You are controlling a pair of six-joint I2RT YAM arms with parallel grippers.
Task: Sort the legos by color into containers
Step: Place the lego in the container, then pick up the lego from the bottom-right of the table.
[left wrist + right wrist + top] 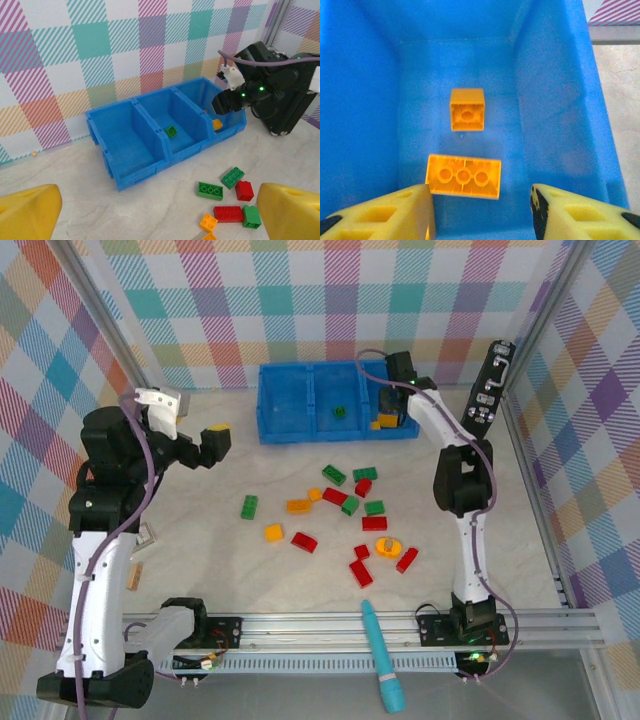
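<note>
**Bricks loose on the desk, four in the bin**

Nearest the arm bases, a teal pen [382, 658] lies across the rail at the desk's [200, 570] near edge. Beyond it, loose bricks are scattered over the middle of the desk. Red bricks [361, 573] lie mostly on the near side. Orange bricks [273, 533] sit to the left and centre, and green bricks [350, 505] lie a little farther back. One green brick [249, 507] lies apart on the left.

The left hand [215, 443] hangs above the left part of the desk, well apart from the loose bricks and facing the bin. Its yellow fingers [30, 212] stand apart with nothing between them.

Against the far wall stands the blue bin [290, 405], divided into three compartments. A single green brick [171, 131] lies in the middle one.

The right hand [480, 210] is over the right compartment, pointing down into it. Its fingers [395, 215] are spread and hold nothing. Below them on the compartment floor lie a long orange brick [464, 176] and, just beyond it, a small orange brick [467, 109]; a third orange brick is partly hidden under one finger. The long one is studs down, the small one lies on its side, and the two do not touch.

A tall black device [490, 385] leans in the far right corner.
</note>
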